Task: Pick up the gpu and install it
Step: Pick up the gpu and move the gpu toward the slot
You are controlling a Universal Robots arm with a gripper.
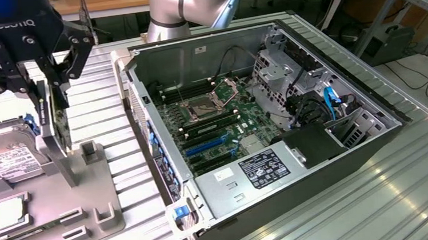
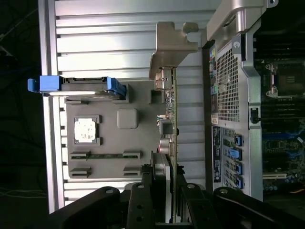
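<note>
The claw (image 1: 51, 94) grips the upright gpu (image 1: 61, 129) (card edge between its fingers) over the grey tray (image 1: 89, 190).

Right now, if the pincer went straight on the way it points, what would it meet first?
The gpu, held on edge above the grey holder, already between the pincer's fingers.

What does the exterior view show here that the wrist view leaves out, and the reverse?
The exterior view adds the arm's grey body, plus the power supply and blue cables inside the open computer case. The wrist view adds the case's perforated rear panel and a silver end bracket. Shared by both: the pincer at the gpu, which is held on edge above the grey fixture, plus the hard drive and the CPU chip.
</note>
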